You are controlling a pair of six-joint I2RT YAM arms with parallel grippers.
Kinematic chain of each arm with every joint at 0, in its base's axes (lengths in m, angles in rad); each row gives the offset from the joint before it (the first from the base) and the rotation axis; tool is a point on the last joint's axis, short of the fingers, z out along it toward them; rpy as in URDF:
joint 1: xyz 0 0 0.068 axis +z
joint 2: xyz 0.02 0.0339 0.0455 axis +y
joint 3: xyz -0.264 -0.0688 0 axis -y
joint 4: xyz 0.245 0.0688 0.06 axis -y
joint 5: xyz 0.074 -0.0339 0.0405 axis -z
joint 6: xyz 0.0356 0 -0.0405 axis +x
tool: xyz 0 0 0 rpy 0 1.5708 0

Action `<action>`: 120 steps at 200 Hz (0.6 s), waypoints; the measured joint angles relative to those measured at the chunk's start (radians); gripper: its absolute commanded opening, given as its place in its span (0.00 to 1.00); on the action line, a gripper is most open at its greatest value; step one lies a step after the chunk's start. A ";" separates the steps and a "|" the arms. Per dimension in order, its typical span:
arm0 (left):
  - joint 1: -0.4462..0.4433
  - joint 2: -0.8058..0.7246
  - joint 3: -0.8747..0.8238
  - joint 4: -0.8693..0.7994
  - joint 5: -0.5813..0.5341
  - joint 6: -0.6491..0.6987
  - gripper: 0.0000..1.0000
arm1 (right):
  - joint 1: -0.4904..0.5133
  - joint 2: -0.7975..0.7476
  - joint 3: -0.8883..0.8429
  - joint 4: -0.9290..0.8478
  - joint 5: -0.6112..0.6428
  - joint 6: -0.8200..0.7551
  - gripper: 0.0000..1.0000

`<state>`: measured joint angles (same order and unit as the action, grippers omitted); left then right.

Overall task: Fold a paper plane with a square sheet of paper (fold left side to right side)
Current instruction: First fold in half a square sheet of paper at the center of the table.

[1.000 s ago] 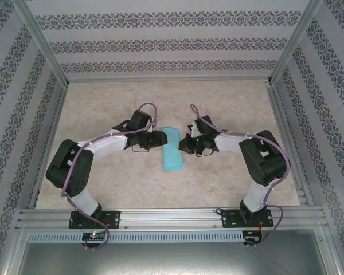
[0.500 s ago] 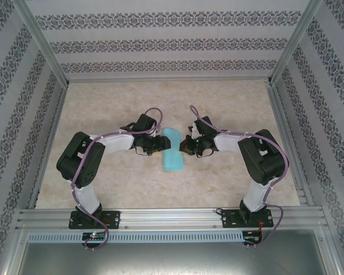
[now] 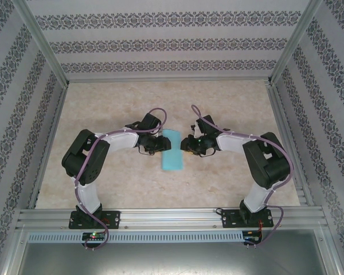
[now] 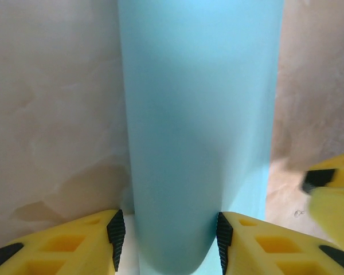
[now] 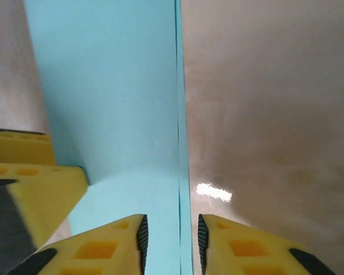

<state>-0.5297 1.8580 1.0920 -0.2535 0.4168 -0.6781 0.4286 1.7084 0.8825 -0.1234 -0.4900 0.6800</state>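
The square sheet of paper (image 3: pixel 172 150) is turquoise and lies mid-table as a narrow rectangle, its left side folded over to the right. No paper plane is in view. My left gripper (image 3: pixel 163 144) is at the sheet's left side. In the left wrist view its jaws (image 4: pixel 167 238) stand open astride the rounded, uncreased fold (image 4: pixel 195 114); the right pad touches it and the left pad stands clear. My right gripper (image 3: pixel 184 147) is at the sheet's right edge. It is open (image 5: pixel 170 243), with the two stacked paper edges (image 5: pixel 114 97) running between its pads.
The tabletop (image 3: pixel 229 103) is beige and mottled, fenced by aluminium rails (image 3: pixel 166 215) and patterned walls. The two grippers nearly face each other across the sheet. A right finger (image 4: pixel 332 189) shows in the left wrist view, and a left finger (image 5: pixel 28 183) in the right wrist view.
My left arm has lowered its gripper at the sheet's left side. My right gripper's jaws have parted from shut. The sheet has stayed in place.
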 measured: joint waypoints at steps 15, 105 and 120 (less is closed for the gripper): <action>-0.004 0.006 0.012 -0.014 -0.007 0.005 0.50 | -0.021 -0.066 -0.009 -0.019 0.043 -0.011 0.43; -0.022 0.052 0.098 -0.120 -0.048 0.020 0.51 | -0.119 -0.368 -0.159 -0.060 0.233 -0.027 0.69; -0.027 0.061 0.115 -0.142 -0.061 0.020 0.51 | -0.126 -0.396 -0.180 -0.058 0.238 -0.024 0.76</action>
<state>-0.5568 1.9186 1.2068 -0.3950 0.3557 -0.6582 0.3023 1.3121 0.7025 -0.1818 -0.2516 0.6559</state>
